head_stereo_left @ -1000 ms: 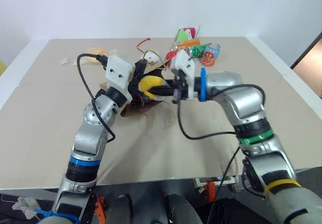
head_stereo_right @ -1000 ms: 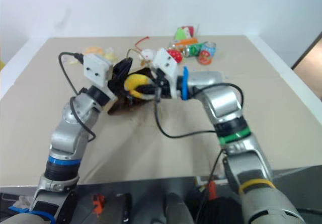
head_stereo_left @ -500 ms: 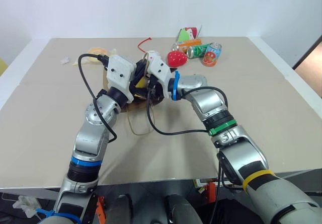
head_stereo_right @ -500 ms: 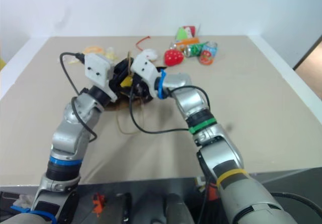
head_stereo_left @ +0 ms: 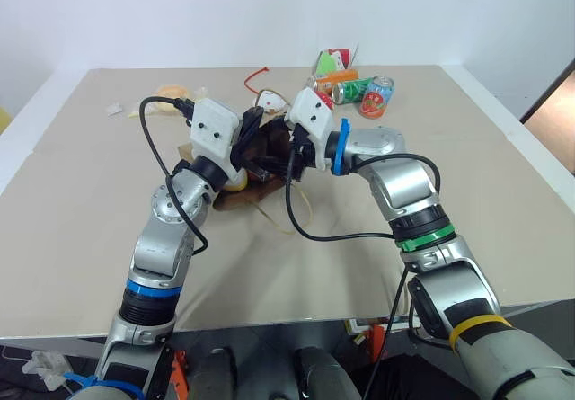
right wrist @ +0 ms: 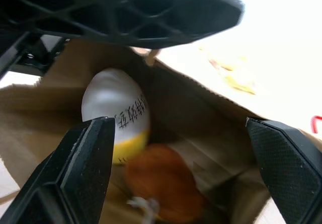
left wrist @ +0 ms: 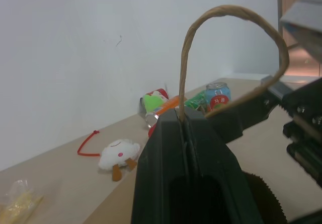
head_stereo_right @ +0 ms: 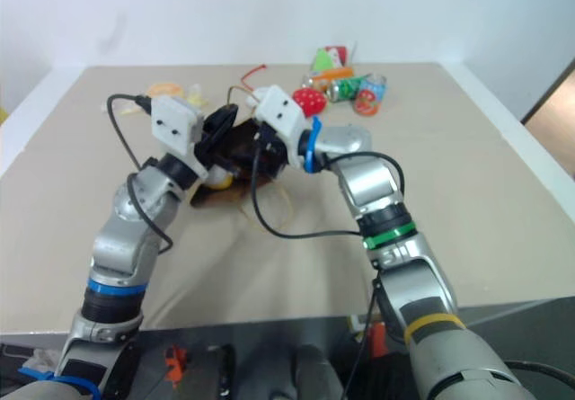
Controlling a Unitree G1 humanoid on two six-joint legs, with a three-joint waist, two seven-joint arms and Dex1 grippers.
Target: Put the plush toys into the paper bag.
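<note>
My left gripper point(left wrist: 187, 133) is clamped on a tan twisted-cord handle point(left wrist: 227, 13) of the brown kraft paper bag point(right wrist: 201, 113), holding its mouth up. My right gripper point(right wrist: 181, 168), fingers spread wide, sits at the bag's rim. The egg-shaped yellow-and-white plush toy point(right wrist: 116, 114) and the reddish-brown plush toy point(right wrist: 161, 181) lie inside, apparently touching. The beige surface point(head_stereo_left: 81, 202) lies open in front of the bag.
</note>
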